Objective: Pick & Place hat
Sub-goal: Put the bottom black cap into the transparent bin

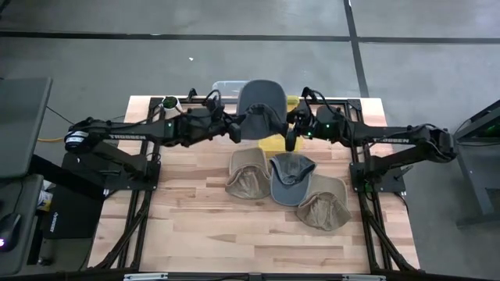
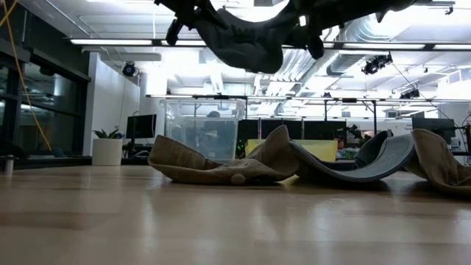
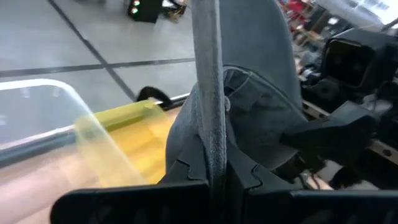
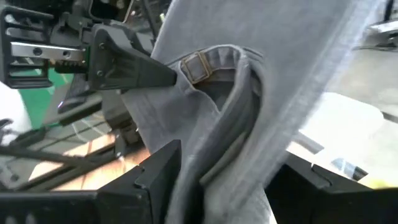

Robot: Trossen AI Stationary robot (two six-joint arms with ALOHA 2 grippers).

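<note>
A grey hat [image 1: 262, 101] hangs high over the table's far side, between my two grippers; the low view shows it [image 2: 250, 37] well above the wood. My left gripper [image 1: 236, 131] is on the hat's left side and is shut on its edge. My right gripper [image 1: 291, 134] is on its right side. Its fingers stand wide apart [image 4: 227, 186], with a bunch of the hat's cloth [image 4: 211, 137] running between them, below a strap with a brass buckle [image 4: 194, 64]. My left gripper pinches the hat's stitched rim [image 3: 212, 143] between its two fingers. The fingers come level from the table's left, and the rim runs on edge straight up out of them. The hat is lifted clear of the table. My right gripper has the cloth between its open fingers; whether they touch it, I cannot tell.
Three more hats lie on the table's middle: a tan one [image 1: 248, 176], a grey one [image 1: 291, 178] and another tan one [image 1: 324, 204]. A clear bin [image 1: 226, 88] and a yellow bin [image 1: 273, 144] stand at the far edge under the arms. Bare wood lies toward the near edge.
</note>
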